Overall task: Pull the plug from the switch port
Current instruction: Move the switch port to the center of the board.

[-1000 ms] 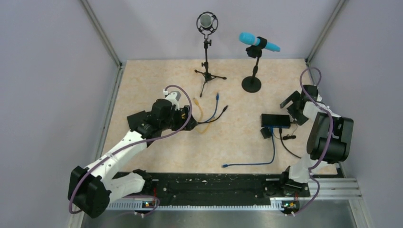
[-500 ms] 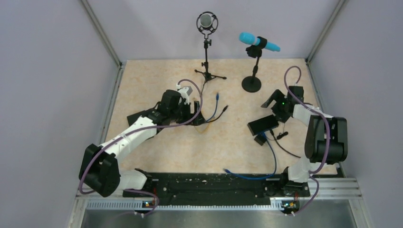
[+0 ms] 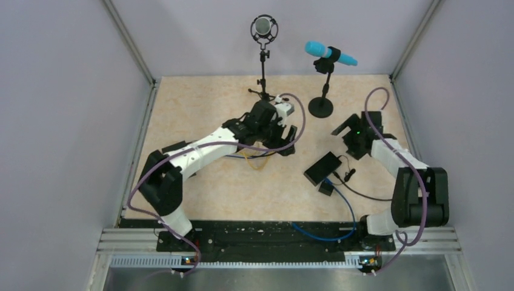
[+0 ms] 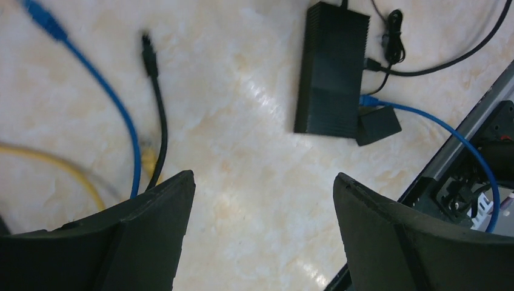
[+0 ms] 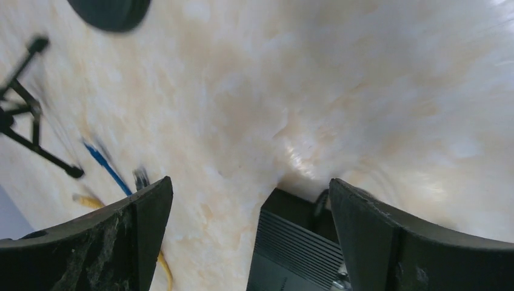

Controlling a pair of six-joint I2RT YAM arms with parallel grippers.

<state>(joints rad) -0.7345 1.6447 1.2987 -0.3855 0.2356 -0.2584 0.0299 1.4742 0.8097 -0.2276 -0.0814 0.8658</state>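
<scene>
Top view: switch box [image 3: 322, 168] right of centre, lying diagonally on table [image 3: 200, 103]. Small adapter block [image 3: 326, 187] just below its lower edge. Network cable [image 3: 352, 209] plugged into that edge and running down to the bottom rail [image 3: 267, 233]. Tripod mic stand [image 3: 264, 91] upper centre, round-base mic stand [image 3: 320, 108] just right of it. Loose cable bundle [image 3: 257, 159] centre, partly under left arm. Left gripper [image 3: 287, 142] left of switch box, right gripper [image 3: 340, 132] above-right of it, both apart from it.
</scene>
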